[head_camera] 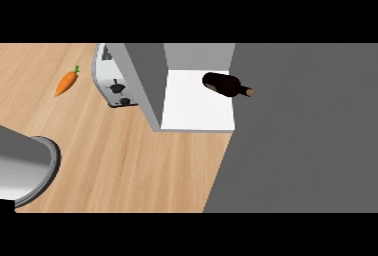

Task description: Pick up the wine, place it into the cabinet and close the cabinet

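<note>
Largest, at right: a flat grey panel (pixel 303 130), reaching from the top of the view to the bottom. Cannot tell whether cabinet door or wall.

Left of it, a light wooden counter (pixel 140 165), striped with grain.

At top centre, the cabinet (pixel 148 85), open, with a grey side wall slanting down the view and a white shelf floor (pixel 196 107) inside. Bordered on the right by the grey panel's edge.

At lower left, a thick grey left forearm (pixel 22 167) with a darker rim, coming in from the view's left edge.

Just beside the cabinet's left wall, a silver toaster (pixel 112 82), seen from above, with two black knobs on its near face. Maker's name, if any, too small to read.

On the white floor, toward its back right corner, the wine (pixel 224 83): a dark bottle, neck pointing right and slightly down the view, tan tip overlapping the grey panel's edge. Lying on its side. Only dark glass showing, label unreadable. Touched by no hand.

Well left of the toaster, on bare wood, a small orange carrot (pixel 66 84), green top pointing up the view.

Smallest, at the bottom left corner just under the forearm's rim: a black sliver of the left hand (pixel 6 205). Cannot tell whether spread or closed. Right hand outside the view.
</note>
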{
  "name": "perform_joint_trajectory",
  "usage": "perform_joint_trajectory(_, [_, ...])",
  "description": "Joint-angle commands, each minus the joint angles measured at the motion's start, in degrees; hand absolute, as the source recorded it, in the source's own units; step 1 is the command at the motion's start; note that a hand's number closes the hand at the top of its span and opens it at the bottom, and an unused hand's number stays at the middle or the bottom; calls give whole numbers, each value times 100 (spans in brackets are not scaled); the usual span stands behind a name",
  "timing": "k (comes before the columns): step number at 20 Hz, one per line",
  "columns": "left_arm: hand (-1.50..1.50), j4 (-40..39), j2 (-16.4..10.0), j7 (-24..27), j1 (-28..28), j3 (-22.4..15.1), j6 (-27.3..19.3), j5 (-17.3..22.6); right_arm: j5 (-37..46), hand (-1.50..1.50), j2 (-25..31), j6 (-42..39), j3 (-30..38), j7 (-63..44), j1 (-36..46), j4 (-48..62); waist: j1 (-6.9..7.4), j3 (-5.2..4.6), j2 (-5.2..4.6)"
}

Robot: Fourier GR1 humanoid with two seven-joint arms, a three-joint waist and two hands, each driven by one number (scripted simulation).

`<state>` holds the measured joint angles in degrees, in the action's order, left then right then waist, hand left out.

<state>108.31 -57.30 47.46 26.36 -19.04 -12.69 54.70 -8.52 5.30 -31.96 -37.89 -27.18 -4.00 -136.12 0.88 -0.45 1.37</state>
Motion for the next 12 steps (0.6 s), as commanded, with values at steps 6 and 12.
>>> perform_joint_trajectory(6, [150,-193,-109,78,95,161,503,103,576,150,-493,1037,-1148,-33,653,488,180,-28,-40])
perform_joint_trajectory(12, [150,-259,-257,22,127,233,695,126,417,150,-487,1164,-849,205,733,686,312,-33,-102])
